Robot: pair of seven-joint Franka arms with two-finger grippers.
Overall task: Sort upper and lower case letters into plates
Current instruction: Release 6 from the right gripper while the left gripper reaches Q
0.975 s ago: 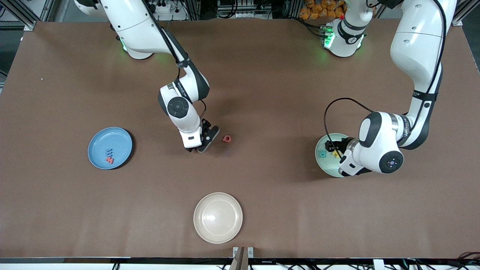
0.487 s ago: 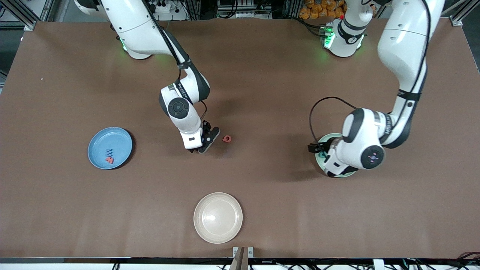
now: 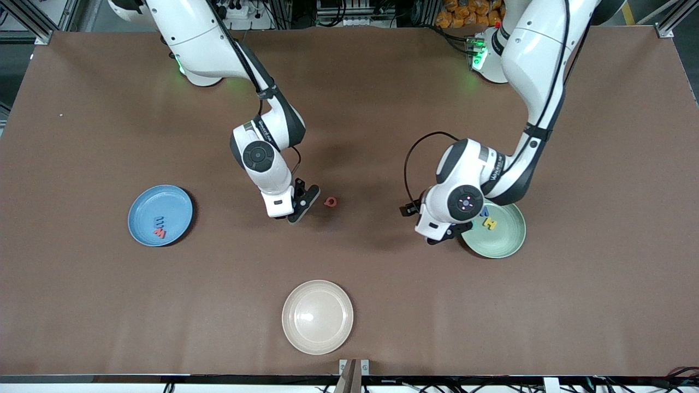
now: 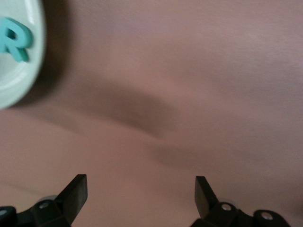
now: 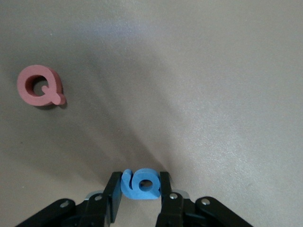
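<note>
A wide brown table (image 3: 382, 305) fills the scene, with two white robot arms reaching in from the edge farthest from the front camera.

The left arm bends down toward its own end of the table. Its wrist covers part of the pale mint green plate (image 3: 502, 237), so the rim there is hidden. The left gripper (image 4: 140, 189) hangs over bare table just beside that plate, its jaws spread wide and empty; the front camera sees them stick out on either side of the wrist.

The right arm reaches to the middle of the table. The right gripper (image 5: 140, 189) is down at the surface, jaws closed on a small blue letter (image 5: 140, 184), a rounded shape whose exact character is hard to read. From the front camera that letter is hidden under the gripper.

Three plates lie well apart. The sky blue plate (image 3: 143, 203) sits toward the right arm's end. The cream-white plate (image 3: 318, 341) lies nearest the front camera and holds nothing.

In the mint plate a yellow letter (image 3: 490, 222) shows, and a blue one peeks out at the wrist's edge. The left wrist view shows a teal R (image 4: 14, 40) in it, cut off by the frame.

The sky blue plate holds a blue letter (image 3: 159, 221) and a red letter (image 3: 159, 232), too small to read.

A red Q (image 3: 330, 202) lies on the table just beside the right gripper, toward the left arm's end.
</note>
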